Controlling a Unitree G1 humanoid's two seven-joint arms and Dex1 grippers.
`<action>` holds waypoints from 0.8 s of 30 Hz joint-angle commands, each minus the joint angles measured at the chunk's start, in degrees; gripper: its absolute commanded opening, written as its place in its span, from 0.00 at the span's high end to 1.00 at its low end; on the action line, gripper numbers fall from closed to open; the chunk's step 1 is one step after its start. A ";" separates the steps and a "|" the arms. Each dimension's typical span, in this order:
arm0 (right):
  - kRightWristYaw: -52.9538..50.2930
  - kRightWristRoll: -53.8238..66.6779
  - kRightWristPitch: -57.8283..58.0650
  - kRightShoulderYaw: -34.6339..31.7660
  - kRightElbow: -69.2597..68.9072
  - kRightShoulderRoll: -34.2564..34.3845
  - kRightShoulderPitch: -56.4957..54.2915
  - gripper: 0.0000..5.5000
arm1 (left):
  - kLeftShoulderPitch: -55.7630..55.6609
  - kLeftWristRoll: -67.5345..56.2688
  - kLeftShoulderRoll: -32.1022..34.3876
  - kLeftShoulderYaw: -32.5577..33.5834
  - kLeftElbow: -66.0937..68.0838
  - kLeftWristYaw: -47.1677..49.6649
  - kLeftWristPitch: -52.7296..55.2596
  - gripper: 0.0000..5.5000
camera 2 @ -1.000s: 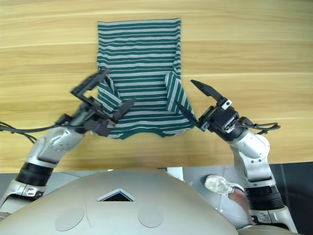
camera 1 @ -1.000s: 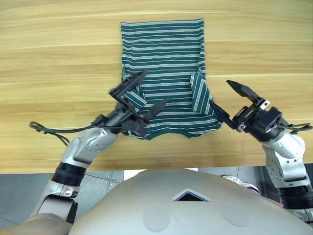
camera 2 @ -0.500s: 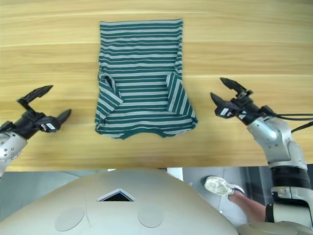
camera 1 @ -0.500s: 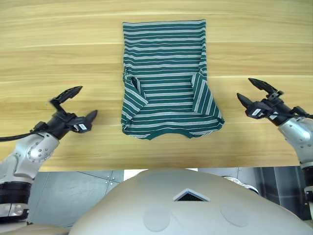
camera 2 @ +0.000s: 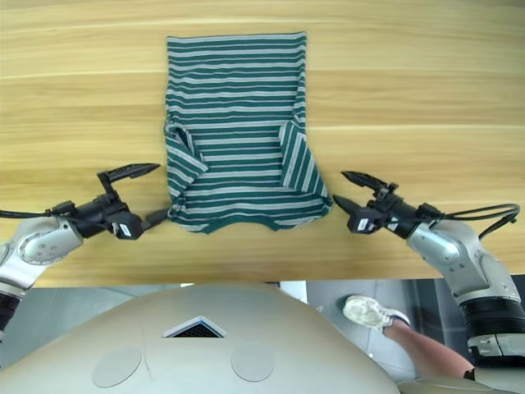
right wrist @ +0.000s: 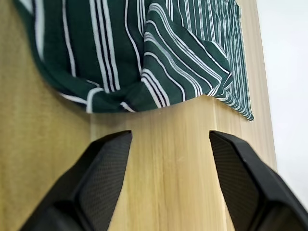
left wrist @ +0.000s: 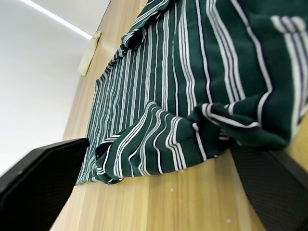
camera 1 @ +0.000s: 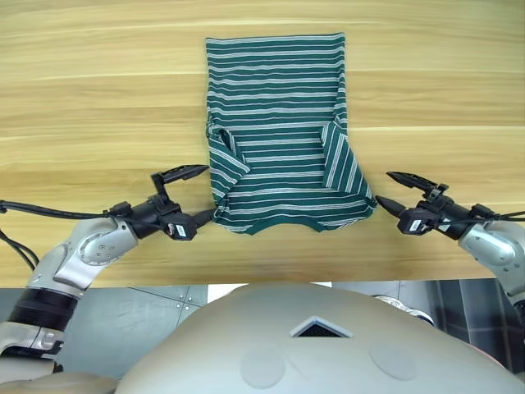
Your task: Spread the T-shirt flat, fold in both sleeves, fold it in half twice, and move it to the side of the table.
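The green T-shirt (camera 1: pixel 279 123) with white stripes lies on the wooden table (camera 1: pixel 98 98), both sleeves folded in over its body. Its collar end is toward me and its hem is at the far side. My left gripper (camera 1: pixel 205 193) is open, low over the table at the shirt's near left corner, with one fingertip (left wrist: pixel 269 178) against the bunched cloth (left wrist: pixel 211 120). My right gripper (camera 1: pixel 385 187) is open just off the near right corner (right wrist: pixel 120 98), a small gap from the fabric. Neither gripper holds anything.
The table's front edge (camera 1: pixel 123 283) runs close behind both grippers. Bare wood stretches wide to the left and right of the shirt (camera 2: pixel 459 98). A black cable (camera 1: pixel 49 209) trails from my left arm over the table.
Half a second ago both grippers were out wide on the bare table. They have swung inward to the shirt's near corners, and the left corner has been nudged slightly inward.
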 commanded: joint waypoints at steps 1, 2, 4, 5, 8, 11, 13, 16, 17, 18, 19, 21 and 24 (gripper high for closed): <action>3.04 -1.74 0.72 1.97 0.27 -1.47 2.86 0.46 | 6.13 6.64 4.40 -5.54 4.53 -8.88 4.93 0.02; 2.95 -1.84 0.80 2.13 0.26 -1.33 2.76 0.46 | 6.00 6.38 4.71 -5.64 4.53 -8.83 4.83 0.02; 2.84 -2.32 0.90 2.35 0.39 -1.32 2.32 0.46 | 7.00 5.13 5.63 -5.66 3.33 -9.17 5.34 0.02; 2.84 -2.34 0.82 2.29 0.48 -1.51 2.21 0.46 | 8.51 4.25 6.69 -4.91 2.23 -9.19 6.20 0.02; 2.57 -1.92 0.74 1.71 0.22 -1.97 3.00 0.46 | 14.47 1.30 10.69 -3.33 -2.82 -9.67 7.65 0.02; 2.27 -1.80 0.85 2.02 0.49 -1.49 2.79 0.46 | 16.35 0.62 12.17 -3.83 -6.76 -10.49 7.51 0.02; 2.33 -2.13 0.80 3.07 1.16 -0.69 1.26 0.46 | 15.36 0.34 11.36 -5.27 -7.89 -11.71 7.73 0.02; 2.38 -2.02 0.44 3.70 1.41 -0.65 0.44 0.46 | 14.45 0.21 10.00 -6.01 -8.95 -12.26 8.18 0.02; 2.25 -1.99 0.38 3.77 1.39 -0.72 0.45 0.46 | 13.50 1.02 9.63 -6.16 -8.08 -12.15 8.40 0.02; 2.16 -1.95 0.29 3.91 1.44 -0.80 0.36 0.46 | 11.99 1.87 8.84 -6.40 -6.30 -11.85 8.64 0.02; 2.11 -1.93 0.18 4.05 1.56 -0.88 0.21 0.46 | 10.81 2.52 8.15 -6.56 -4.81 -11.49 8.88 0.02; 1.96 -1.99 0.05 4.06 1.84 -1.09 0.11 0.46 | 8.94 3.46 7.40 -6.62 -2.24 -10.71 9.52 0.02; 1.70 -2.08 -0.10 3.84 2.19 -1.24 0.22 0.46 | 7.02 4.72 7.34 -6.63 1.26 -9.86 9.77 0.02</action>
